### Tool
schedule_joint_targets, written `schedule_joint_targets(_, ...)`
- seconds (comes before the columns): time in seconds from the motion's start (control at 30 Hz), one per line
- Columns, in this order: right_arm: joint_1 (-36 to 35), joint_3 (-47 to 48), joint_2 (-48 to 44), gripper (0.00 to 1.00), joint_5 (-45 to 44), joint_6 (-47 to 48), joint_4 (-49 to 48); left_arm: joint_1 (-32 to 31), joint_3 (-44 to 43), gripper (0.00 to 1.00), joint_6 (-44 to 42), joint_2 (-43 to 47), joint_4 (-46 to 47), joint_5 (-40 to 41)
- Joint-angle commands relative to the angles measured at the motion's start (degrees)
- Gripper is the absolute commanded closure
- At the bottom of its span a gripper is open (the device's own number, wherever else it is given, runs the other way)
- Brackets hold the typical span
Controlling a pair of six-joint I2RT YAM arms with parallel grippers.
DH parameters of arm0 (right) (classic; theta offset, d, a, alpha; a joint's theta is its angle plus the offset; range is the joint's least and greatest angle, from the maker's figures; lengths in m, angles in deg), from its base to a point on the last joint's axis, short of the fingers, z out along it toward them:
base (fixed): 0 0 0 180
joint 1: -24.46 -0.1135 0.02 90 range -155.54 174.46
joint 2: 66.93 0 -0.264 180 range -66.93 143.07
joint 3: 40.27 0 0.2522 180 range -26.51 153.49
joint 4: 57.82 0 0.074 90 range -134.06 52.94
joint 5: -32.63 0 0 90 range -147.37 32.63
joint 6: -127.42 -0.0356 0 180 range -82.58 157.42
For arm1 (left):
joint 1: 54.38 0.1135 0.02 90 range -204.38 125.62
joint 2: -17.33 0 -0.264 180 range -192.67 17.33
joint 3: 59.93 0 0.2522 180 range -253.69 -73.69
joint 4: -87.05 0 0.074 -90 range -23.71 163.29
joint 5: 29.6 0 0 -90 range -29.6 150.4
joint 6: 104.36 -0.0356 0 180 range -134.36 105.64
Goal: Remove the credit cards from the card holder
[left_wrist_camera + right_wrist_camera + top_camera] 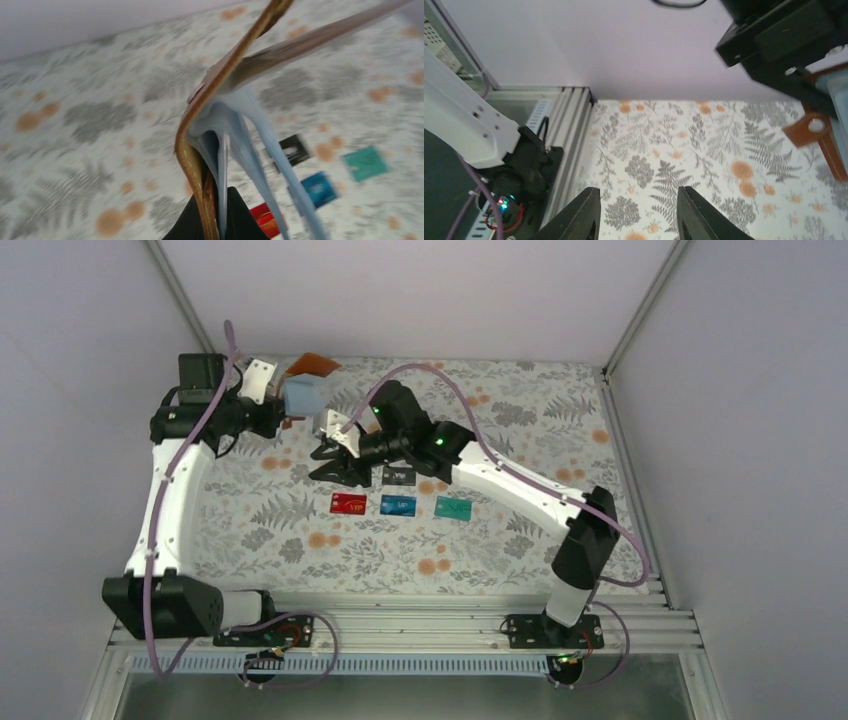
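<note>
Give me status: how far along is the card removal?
Done: four cards lie on the table: black card, red card, blue card, teal card.
In hand: left tool is shut on the card holder, held open above the table with its pockets fanned. Right tool is open and empty.
Left: can't tell whether any card remains in the pockets.

Smeared, cropped, half covered

From the left wrist the card holder (207, 85) is a moving blur that runs off the top edge. Its pale pockets (220, 112) cover part of the red card (264, 219), and no card's lettering is readable there.
</note>
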Motion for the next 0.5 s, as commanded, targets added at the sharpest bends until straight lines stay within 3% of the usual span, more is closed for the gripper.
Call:
schedule_joint_targets(0.0, -0.4, -0.7, 1.1, 0.59, -3.6, -2.9, -4.7, -0.3, -1.4, 0.98, -1.0, -7.0, -1.0, 28.6)
schedule_joint_targets(0.07, -0.3, -2.0, 1.2, 0.58, -3.8, -4.2, -6.3, -2.7, 2.1, 0.98, -5.3, -8.2, 2.1, 48.9)
schedule_joint_targets(0.1, -0.4, -2.8, 1.4, 0.58, -3.7, -4.8, -7.3, -2.9, 3.1, 0.98, -6.7, -7.7, 3.4, 52.0)
schedule_joint_targets(0.23, -0.4, -6.2, 2.6, 0.59, 2.9, -8.4, -14.0, -2.7, -2.7, 0.98, -5.9, -9.6, -3.7, 40.9)
schedule_joint_targets(0.37, -1.0, -8.2, 3.6, 0.59, 3.8, -11.3, -21.1, -3.6, -5.3, 0.98, -5.8, -14.5, -7.9, 44.5)
schedule_joint_targets(0.47, -2.2, -8.8, 4.9, 0.60, 1.9, -13.0, -25.6, -4.1, -7.1, 0.98, -5.6, -15.7, -10.9, 40.4)
